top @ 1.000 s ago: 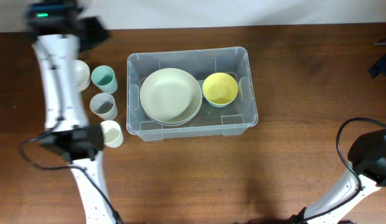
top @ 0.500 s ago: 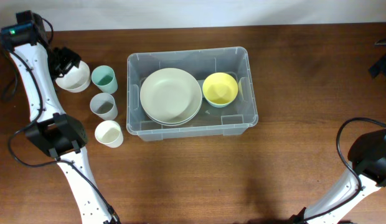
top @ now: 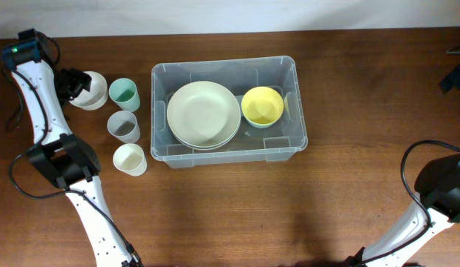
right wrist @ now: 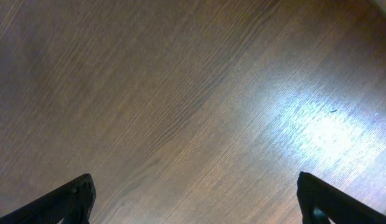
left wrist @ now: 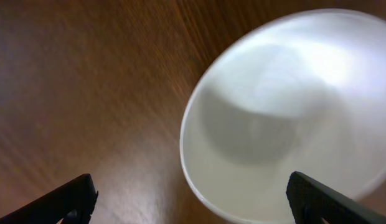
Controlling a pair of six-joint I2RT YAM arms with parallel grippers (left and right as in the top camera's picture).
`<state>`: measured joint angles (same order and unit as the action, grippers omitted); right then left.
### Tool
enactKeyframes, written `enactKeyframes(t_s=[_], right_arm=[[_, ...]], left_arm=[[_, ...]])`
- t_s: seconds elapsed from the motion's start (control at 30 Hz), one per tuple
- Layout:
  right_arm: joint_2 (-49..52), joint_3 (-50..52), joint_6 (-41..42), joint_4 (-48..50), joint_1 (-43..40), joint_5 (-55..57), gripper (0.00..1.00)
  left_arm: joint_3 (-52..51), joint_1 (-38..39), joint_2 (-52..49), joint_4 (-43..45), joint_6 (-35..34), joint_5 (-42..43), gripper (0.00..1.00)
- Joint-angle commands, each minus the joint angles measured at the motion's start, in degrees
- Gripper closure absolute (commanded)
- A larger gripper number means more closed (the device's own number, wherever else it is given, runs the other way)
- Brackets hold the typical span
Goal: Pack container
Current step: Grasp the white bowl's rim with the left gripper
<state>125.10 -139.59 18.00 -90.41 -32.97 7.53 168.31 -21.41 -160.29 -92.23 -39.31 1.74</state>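
The container [top: 224, 63] is a large clear bin at the table's middle. It holds stacked pale green plates [top: 204, 113] and a yellow bowl [top: 262, 105]. A white bowl [top: 93, 90] sits on the table at the far left. My left gripper [top: 70, 83] is open just left of it. In the left wrist view the white bowl [left wrist: 286, 124] fills the right side and its near rim lies between my open fingers [left wrist: 193, 202]. My right gripper [right wrist: 196, 199] is open over bare wood and shows at the right edge of the overhead view [top: 456, 74].
Three cups stand left of the bin: teal [top: 124, 93], grey [top: 124, 126] and cream [top: 131, 159]. The left arm [top: 44, 111] runs down the left side of the table. A pale wall borders the table's far edge.
The left arm has lowered toward the table. Its gripper has come down beside the white bowl, now uncovered. The right arm has not moved.
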Motion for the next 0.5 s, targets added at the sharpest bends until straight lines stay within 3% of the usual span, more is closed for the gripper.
enactKeyframes(t_s=[0.0, 0.23, 0.47], right_arm=[[0.8, 0.2, 0.2, 0.0, -0.4, 0.7, 0.01], [0.8, 0.2, 0.2, 0.0, -0.4, 0.7, 0.01], [0.8, 0.2, 0.2, 0.0, -0.4, 0.7, 0.01]], left_arm=[[0.3, -0.2, -1.8, 1.1, -1.1, 0.2, 0.01], [0.3, -0.2, -3.8, 2.3, -1.1, 0.0, 0.02], [0.3, -0.3, -6.4, 2.1, -1.0, 0.0, 0.11]])
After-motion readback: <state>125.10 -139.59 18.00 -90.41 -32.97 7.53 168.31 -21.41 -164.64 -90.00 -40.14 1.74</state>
